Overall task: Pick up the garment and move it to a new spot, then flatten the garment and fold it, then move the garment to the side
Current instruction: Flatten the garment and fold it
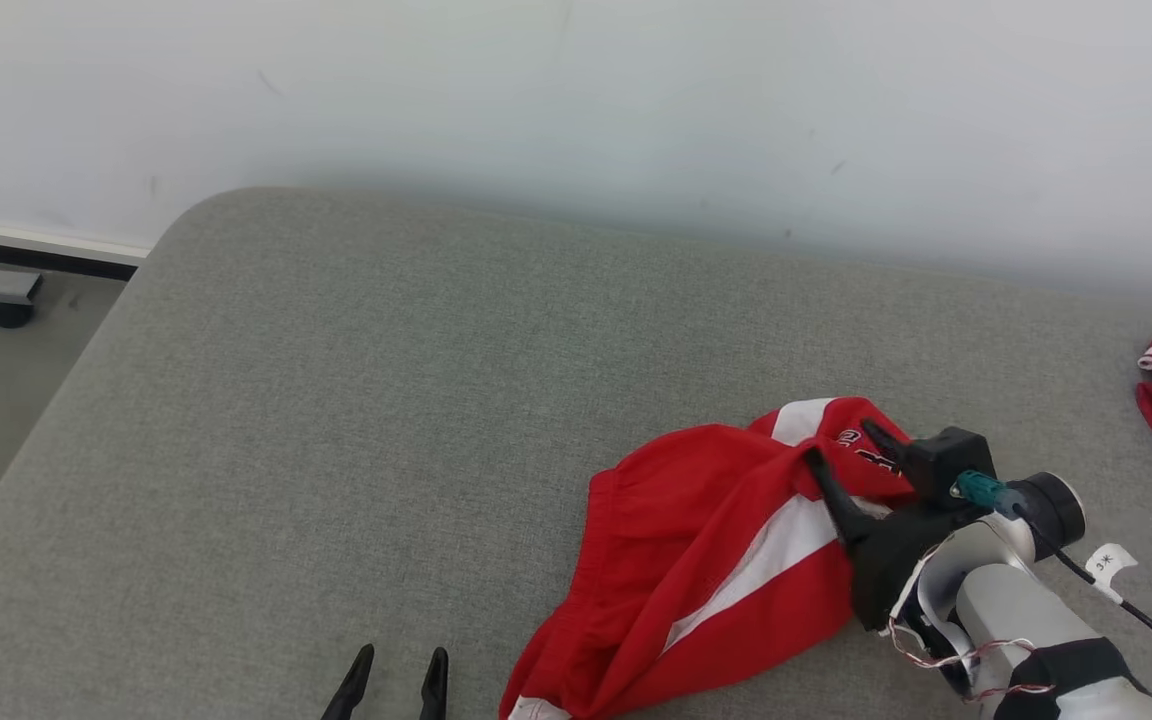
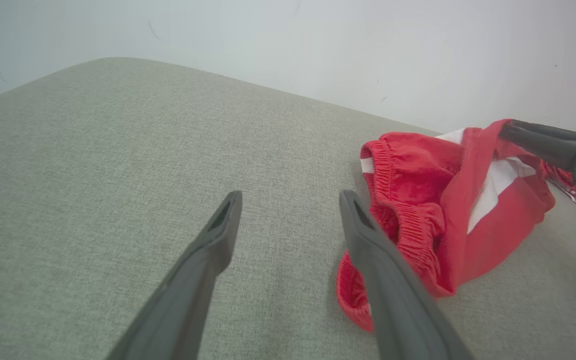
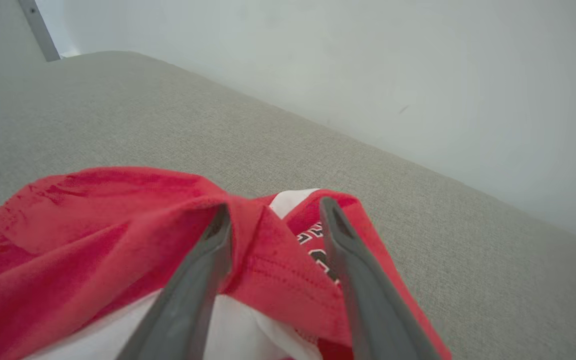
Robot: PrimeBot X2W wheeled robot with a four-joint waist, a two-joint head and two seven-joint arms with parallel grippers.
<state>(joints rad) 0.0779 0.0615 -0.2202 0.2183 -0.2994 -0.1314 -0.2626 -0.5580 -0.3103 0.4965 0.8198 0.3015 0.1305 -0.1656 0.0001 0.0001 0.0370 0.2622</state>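
Lying crumpled, the garment (image 1: 716,540) stretches diagonally from near-left to far-right.

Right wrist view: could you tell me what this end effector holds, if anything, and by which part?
It cannot be told: a hem fold of the red garment stands between the parted fingers of the right end effector, perhaps pinched, perhaps loose.

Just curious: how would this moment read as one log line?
right hand: open, red garment fold between fingers | left hand: open, over grey cushion | red garment: crumpled
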